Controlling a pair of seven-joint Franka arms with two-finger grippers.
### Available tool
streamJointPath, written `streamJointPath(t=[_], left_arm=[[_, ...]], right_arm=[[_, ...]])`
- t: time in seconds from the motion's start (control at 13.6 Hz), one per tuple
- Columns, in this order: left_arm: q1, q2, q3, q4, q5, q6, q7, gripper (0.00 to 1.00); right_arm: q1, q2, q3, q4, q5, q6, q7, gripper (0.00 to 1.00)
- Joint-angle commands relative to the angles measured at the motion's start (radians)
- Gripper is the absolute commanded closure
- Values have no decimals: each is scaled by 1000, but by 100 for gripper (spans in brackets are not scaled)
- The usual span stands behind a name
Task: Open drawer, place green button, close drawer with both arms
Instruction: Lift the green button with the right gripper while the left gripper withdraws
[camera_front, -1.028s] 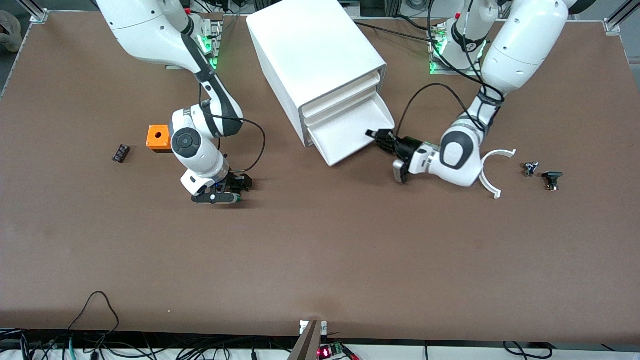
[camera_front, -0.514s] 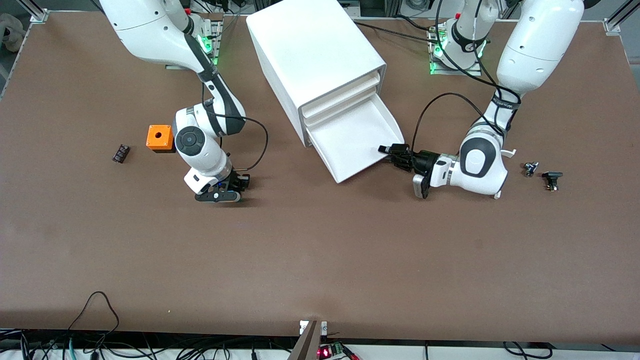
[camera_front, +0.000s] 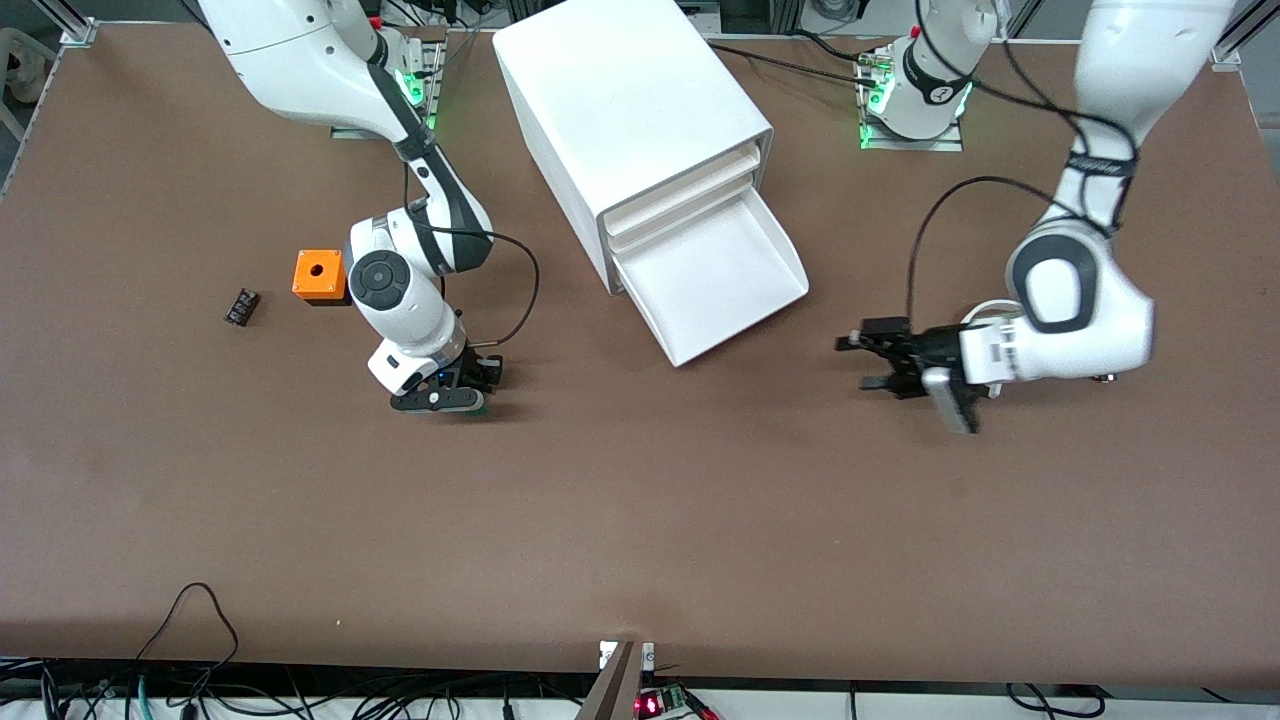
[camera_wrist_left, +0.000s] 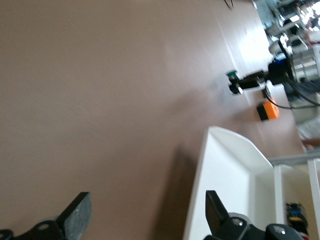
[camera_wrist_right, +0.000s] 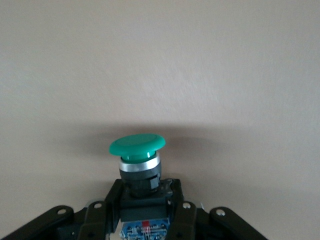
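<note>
The button (camera_wrist_right: 137, 150) is pinched by its black body between the closed fingers of the right gripper (camera_front: 470, 385), low over the table nearer the front camera than the orange cube (camera_front: 318, 276). A slip could be expected here, since only the short body is clamped and the green cap juts out; a tilt in the lift could drop it short of the drawer (camera_front: 715, 275). The left gripper (camera_front: 868, 362) is held spread wide and empty, hanging level over bare table toward the left arm's end, apart from the drawer's front lip. Farthest off, the drawer stands pulled out of the cabinet (camera_front: 630, 110), its tray seen empty; the right forearm is bent steeply downward
</note>
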Motion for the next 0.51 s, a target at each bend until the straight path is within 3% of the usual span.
streamJointPath(t=[0.0, 0.15, 0.44], left_arm=[[2, -60, -8, -32, 66, 112, -2, 0], [3, -118, -10, -29, 310, 150, -8, 0], [23, -244, 1, -22, 539, 106, -28, 0]], right_arm=[[2, -19, 0, 100, -15, -113, -50, 78], [1, -28, -5, 170, -15, -178, -119, 78], [1, -36, -7, 324, -16, -245, -288, 78]])
